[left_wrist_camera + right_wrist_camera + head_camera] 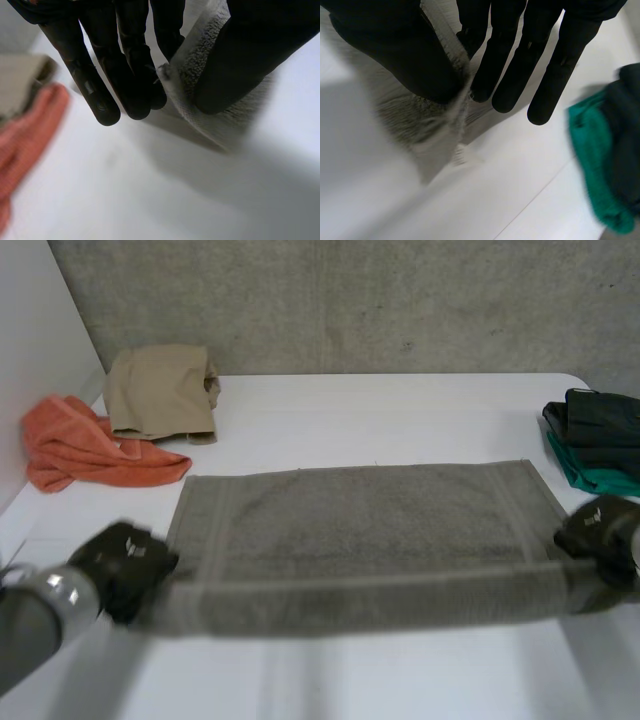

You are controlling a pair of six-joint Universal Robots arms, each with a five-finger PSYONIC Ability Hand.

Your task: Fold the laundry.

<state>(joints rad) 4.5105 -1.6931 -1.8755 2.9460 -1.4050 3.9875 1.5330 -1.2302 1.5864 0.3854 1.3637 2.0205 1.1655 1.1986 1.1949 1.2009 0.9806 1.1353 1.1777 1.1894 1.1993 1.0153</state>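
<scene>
A grey towel (365, 540) lies spread across the white table (400, 410), its near edge lifted and hanging between my two hands. My left hand (125, 565) pinches the towel's near left corner (200, 75) between thumb and straight fingers (130, 75). My right hand (600, 535) pinches the near right corner (445, 115) the same way, thumb against fingers (520, 65). Both hands are held a little above the table.
A folded tan garment (160, 390) and a crumpled orange towel (85, 450) lie at the far left. A dark and green folded stack (595, 440) sits at the right edge, close to my right hand (605, 165). A grey wall stands behind the table.
</scene>
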